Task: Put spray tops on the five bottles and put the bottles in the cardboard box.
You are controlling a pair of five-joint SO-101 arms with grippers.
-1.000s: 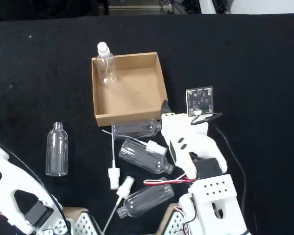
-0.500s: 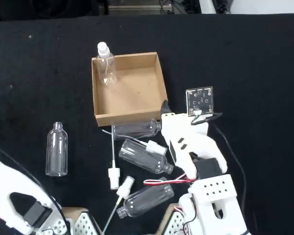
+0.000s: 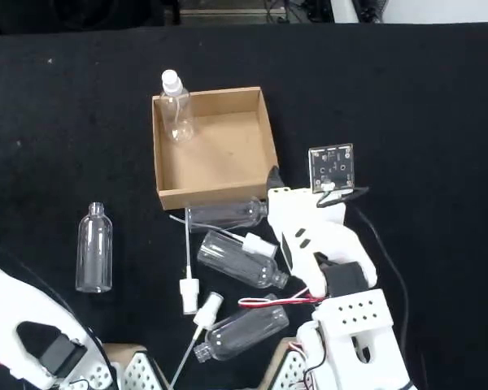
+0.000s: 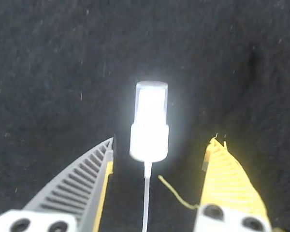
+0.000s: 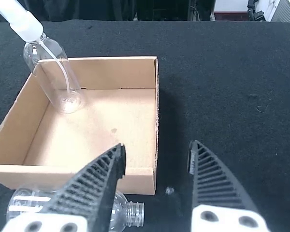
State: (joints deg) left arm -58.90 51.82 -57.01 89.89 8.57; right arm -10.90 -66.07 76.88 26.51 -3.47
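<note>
White spray top (image 4: pixel 149 126), thin dip tube, inside released left gripper (image 4: pixel 162 141); right gripper (image 5: pixel 156 144) released too

Five bottles, five spray tops, one cardboard box (image 3: pixel 215 197).
Bottles: one capped bottle (image 3: pixel 177 114) inside the box, four open-necked on the table (image 3: pixel 423 106), namely a lone bottle (image 3: pixel 94 252) off to the left, a bottle (image 3: pixel 224 216) just beside the box's front wall, a bottle (image 3: pixel 237 260) next to that, a bottle (image 3: pixel 244 331) nearest the arms. Spray tops: one fitted top (image 3: pixel 172 80) on the boxed bottle, a loose top (image 3: pixel 259 244) lying across the middle bottle, two loose tops (image 3: pixel 189 292) (image 3: pixel 208 305) close together on the table, a fifth top (image 4: pixel 149 126) in the left wrist view.
</note>
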